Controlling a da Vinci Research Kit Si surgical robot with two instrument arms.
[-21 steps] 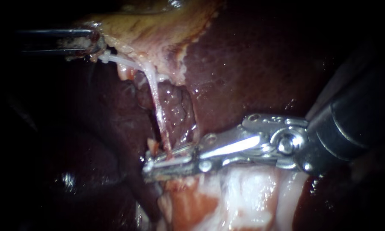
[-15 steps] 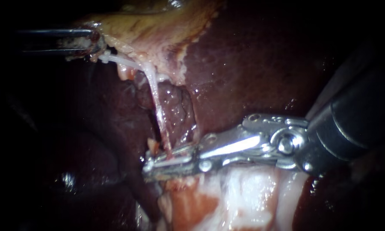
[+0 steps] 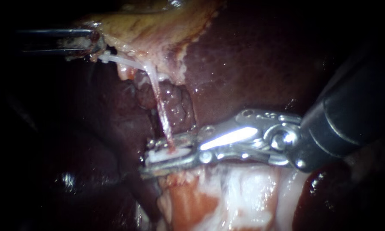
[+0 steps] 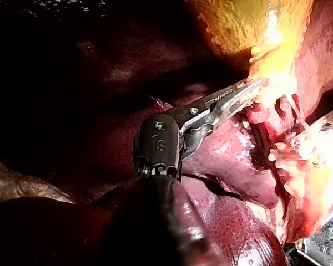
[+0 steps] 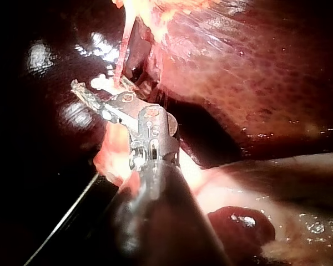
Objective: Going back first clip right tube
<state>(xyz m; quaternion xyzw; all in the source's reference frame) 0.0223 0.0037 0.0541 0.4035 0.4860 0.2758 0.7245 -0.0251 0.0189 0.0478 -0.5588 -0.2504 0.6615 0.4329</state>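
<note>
My right instrument (image 3: pixel 147 157): jaws narrowly apart, white clip (image 3: pixel 171 153) on tube (image 3: pixel 157 102) between them. My left instrument (image 3: pixel 96 42) jaws clamp gallbladder (image 3: pixel 132 28) edge.

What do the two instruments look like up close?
Right instrument: thick black shaft with a thin pale ring, a shiny steel wrist with round pivot pins, and a long slim steel claw. Left instrument: slender dark shaft, a black wrist block with small round screws, and a narrow steel claw with a toothed edge, smeared reddish-brown.
</note>
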